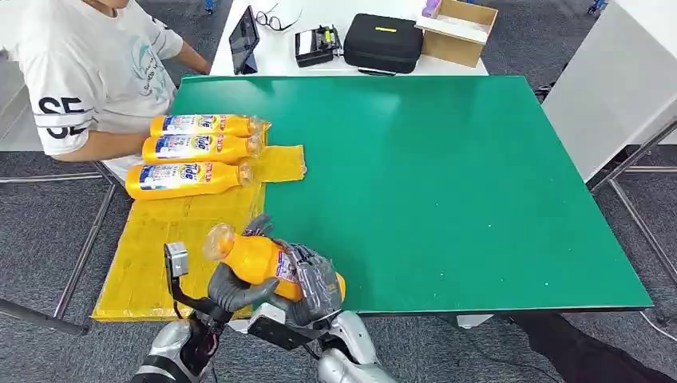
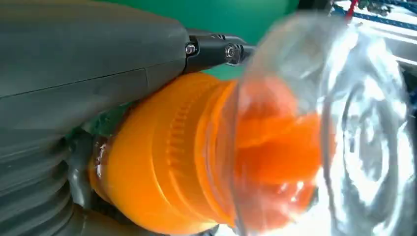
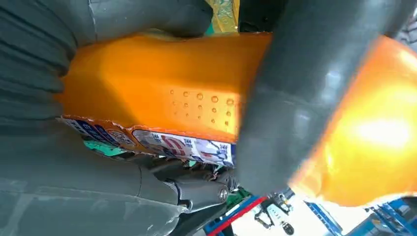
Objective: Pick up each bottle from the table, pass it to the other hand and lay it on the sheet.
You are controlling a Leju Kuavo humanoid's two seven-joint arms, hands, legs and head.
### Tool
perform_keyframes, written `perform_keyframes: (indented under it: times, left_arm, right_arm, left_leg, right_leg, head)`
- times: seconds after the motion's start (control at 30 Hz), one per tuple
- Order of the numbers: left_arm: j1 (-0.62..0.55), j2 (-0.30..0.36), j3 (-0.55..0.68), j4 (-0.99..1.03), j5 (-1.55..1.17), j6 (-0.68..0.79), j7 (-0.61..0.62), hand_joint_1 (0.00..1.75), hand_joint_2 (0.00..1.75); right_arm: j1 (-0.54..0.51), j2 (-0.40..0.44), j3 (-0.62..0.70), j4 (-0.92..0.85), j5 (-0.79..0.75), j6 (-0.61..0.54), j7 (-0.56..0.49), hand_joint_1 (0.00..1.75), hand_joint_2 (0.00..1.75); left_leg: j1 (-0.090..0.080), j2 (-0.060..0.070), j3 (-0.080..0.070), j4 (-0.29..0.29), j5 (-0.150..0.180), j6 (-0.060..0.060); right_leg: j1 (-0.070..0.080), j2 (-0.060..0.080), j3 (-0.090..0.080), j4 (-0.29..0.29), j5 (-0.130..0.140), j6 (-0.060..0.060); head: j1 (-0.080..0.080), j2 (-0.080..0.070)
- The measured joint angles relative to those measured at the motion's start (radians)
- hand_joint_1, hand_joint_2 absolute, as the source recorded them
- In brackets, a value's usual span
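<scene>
Over the table's front edge, an orange bottle [image 1: 251, 257] with a clear cap lies slanted between both my hands. My left hand [image 1: 237, 289] grips it near the neck, thumb underneath and fingers over the top. My right hand [image 1: 316, 281] wraps the labelled lower body. In the left wrist view the bottle's neck and clear cap [image 2: 295, 137] loom beside my left hand [image 2: 74, 64]. The right wrist view shows the bottle's body [image 3: 162, 83] against my right hand [image 3: 98, 196], with a thick grey finger across it. The yellow sheet [image 1: 160, 247] lies along the green table's [image 1: 447, 175] left side.
Three orange bottles [image 1: 203, 125], [image 1: 199, 148], [image 1: 185, 178] lie side by side at the sheet's far end. A person [image 1: 88, 72] in a white shirt sits at the far left. A white table behind holds a tablet [image 1: 243, 36], black case [image 1: 383, 41] and cardboard box [image 1: 457, 30].
</scene>
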Motion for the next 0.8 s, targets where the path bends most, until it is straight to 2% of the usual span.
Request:
perform_keyframes:
  times: [0.07,0.1,0.13,0.17,0.53,0.8]
  left_arm:
    - [0.005,0.0,0.0,-0.002,0.028,-0.024,-0.001,0.0,1.75]
    - [0.009,0.0,0.0,-0.006,0.039,-0.031,-0.002,0.19,1.75]
    - [0.013,0.0,0.0,-0.014,0.054,-0.037,-0.002,1.57,1.75]
    - [0.016,0.0,0.0,-0.021,0.069,-0.043,-0.002,1.75,1.75]
    - [0.054,-0.009,0.019,-0.089,0.158,-0.049,0.012,1.75,1.75]
    - [0.062,-0.013,0.021,-0.113,0.045,0.024,-0.001,1.75,1.75]
  right_arm:
    - [-0.005,0.001,0.01,0.01,0.002,0.017,-0.002,1.75,1.75]
    - [-0.008,0.001,0.015,0.016,0.003,0.021,-0.001,1.75,1.75]
    - [-0.012,0.002,0.021,0.022,0.004,0.029,-0.001,1.75,1.75]
    - [-0.015,0.002,0.026,0.03,0.006,0.032,-0.001,1.75,1.75]
    - [-0.046,0.009,0.067,0.074,0.024,0.041,0.031,1.75,1.75]
    - [-0.05,0.01,0.068,0.078,0.018,0.031,0.036,1.75,1.75]
  left_leg:
    - [0.0,0.0,0.0,0.0,0.0,0.0]
    - [0.0,0.0,0.0,0.0,0.0,0.0]
    - [0.0,0.0,0.0,0.0,0.0,0.0]
    - [0.0,0.0,0.0,0.0,0.0,0.0]
    - [0.0,0.003,0.002,0.0,0.0,0.0]
    - [0.0,0.003,0.005,0.0,-0.001,0.0]
  right_leg:
    - [0.0,0.0,0.0,0.0,0.0,0.0]
    - [0.0,0.0,0.0,0.0,0.0,0.0]
    - [0.0,0.0,0.0,0.0,0.0,0.0]
    - [0.0,0.0,0.0,0.0,0.0,0.0]
    - [0.0,0.0,0.0,0.0,0.0,0.0]
    - [0.0,0.0,0.003,0.0,0.0,0.0]
  head:
    - [0.0,0.0]
    - [0.0,0.0]
    - [0.0,0.0]
    - [0.0,0.0]
    - [0.0,0.0]
    - [0.0,0.0]
